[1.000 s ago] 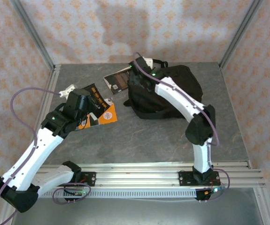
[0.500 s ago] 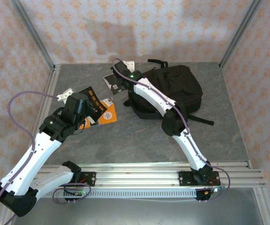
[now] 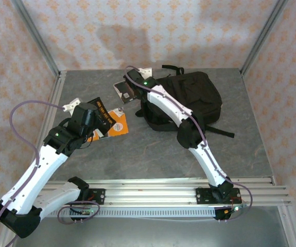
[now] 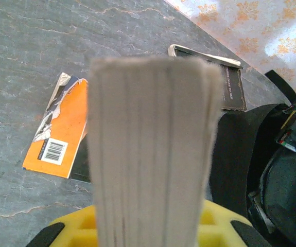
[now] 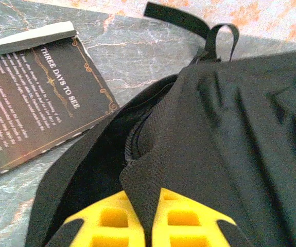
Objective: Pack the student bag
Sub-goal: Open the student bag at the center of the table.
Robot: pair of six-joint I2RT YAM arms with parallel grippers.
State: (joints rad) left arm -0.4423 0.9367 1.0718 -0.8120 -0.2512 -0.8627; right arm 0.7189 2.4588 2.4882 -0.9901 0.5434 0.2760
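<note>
Top external view showed the student bag (image 3: 199, 98), a large soft black backpack with straps, lying at the far right of the table (image 3: 148, 149). The right gripper (image 5: 148, 206) pinched a fabric fold at its parted zipper edge, beside a dark book (image 5: 29, 98). The left gripper (image 4: 150, 226) clamped a thick book (image 4: 153, 128), page edges outward, above an orange book (image 4: 60, 134)

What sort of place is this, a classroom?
Probably a robot test booth, not a classroom: two white arms bolted to a metal rail, patterned screens around a grey table, with a backpack and books as props.
</note>
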